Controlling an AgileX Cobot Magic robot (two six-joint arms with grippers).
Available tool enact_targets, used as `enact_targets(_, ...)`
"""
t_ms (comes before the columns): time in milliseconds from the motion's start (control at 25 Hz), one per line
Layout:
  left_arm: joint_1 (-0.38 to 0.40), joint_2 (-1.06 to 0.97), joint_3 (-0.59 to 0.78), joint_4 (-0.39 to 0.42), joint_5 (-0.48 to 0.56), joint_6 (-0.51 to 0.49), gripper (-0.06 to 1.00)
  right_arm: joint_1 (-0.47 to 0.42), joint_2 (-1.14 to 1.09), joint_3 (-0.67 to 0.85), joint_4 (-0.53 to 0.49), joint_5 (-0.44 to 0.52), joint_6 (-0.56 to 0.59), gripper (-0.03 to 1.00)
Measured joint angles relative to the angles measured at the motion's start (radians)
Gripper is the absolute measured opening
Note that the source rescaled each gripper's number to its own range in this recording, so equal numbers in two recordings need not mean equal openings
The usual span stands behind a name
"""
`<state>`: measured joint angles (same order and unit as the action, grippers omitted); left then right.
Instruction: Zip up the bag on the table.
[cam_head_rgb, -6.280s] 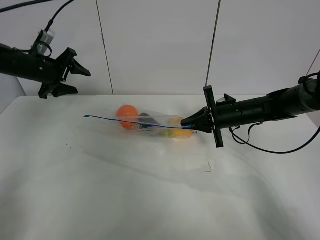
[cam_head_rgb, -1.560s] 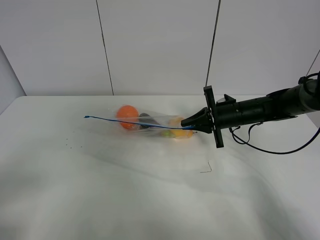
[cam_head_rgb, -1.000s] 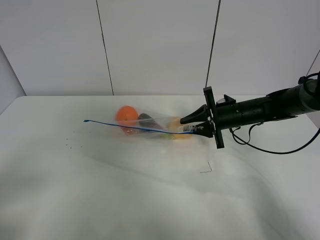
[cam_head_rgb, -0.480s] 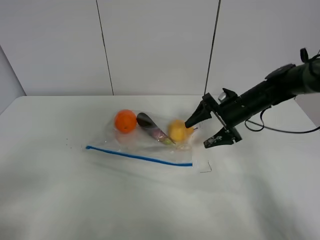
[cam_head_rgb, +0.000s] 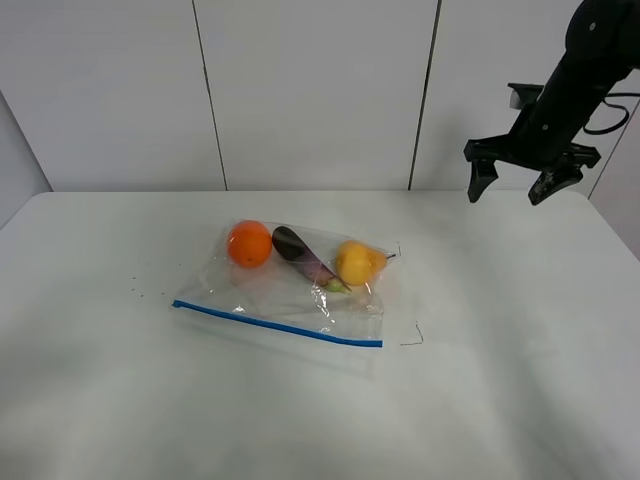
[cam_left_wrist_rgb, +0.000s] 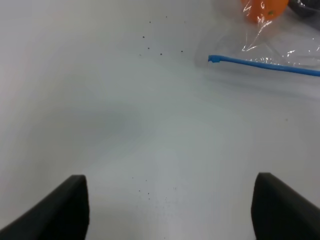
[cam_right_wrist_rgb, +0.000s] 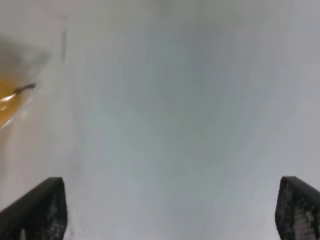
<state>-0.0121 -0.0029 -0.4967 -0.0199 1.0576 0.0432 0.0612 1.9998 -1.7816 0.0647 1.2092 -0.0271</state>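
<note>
The clear bag (cam_head_rgb: 272, 296) lies flat on the white table (cam_head_rgb: 500, 390), left of the middle. An orange (cam_head_rgb: 250, 243), a purple eggplant (cam_head_rgb: 299, 255) and a yellow fruit (cam_head_rgb: 357, 262) show through it. Its blue seal strip (cam_head_rgb: 280, 325) runs along the near edge and also shows in the left wrist view (cam_left_wrist_rgb: 265, 65). My right gripper (cam_head_rgb: 507, 190) is open and empty, raised high at the far right, well away from the bag. My left gripper (cam_left_wrist_rgb: 170, 210) is open over bare table, short of the strip's end; it is out of the exterior view.
A thin dark mark (cam_head_rgb: 412, 336) lies on the table just right of the bag's near corner. Small dark specks (cam_head_rgb: 135, 291) dot the table left of the bag. A white panelled wall (cam_head_rgb: 310, 90) stands behind the table.
My right gripper opened and let go of the bag's seal end. The bag dropped flat onto the table. The right gripper then rose and drew back to the far right. The left arm left the exterior view.
</note>
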Motion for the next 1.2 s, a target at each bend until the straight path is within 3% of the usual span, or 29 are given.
enact_targets(160,0.0,0.0,0.0,0.0,0.0,0.0,1.0,0.0,0.0,-0.006,-0.05,0.003,0.003,0.92)
enact_targets(520,0.0,0.0,0.0,0.0,0.0,0.0,1.0,0.0,-0.046,0.057,-0.011,0.003,0.003,0.92)
enact_targets(840,0.0,0.0,0.0,0.0,0.0,0.0,1.0,0.0,-0.287,0.436,-0.009,0.004,0.003,0.92)
enact_targets(1200,0.0,0.0,0.0,0.0,0.0,0.0,1.0,0.0,-0.706,0.912,-0.008,-0.005,-0.001,0.92)
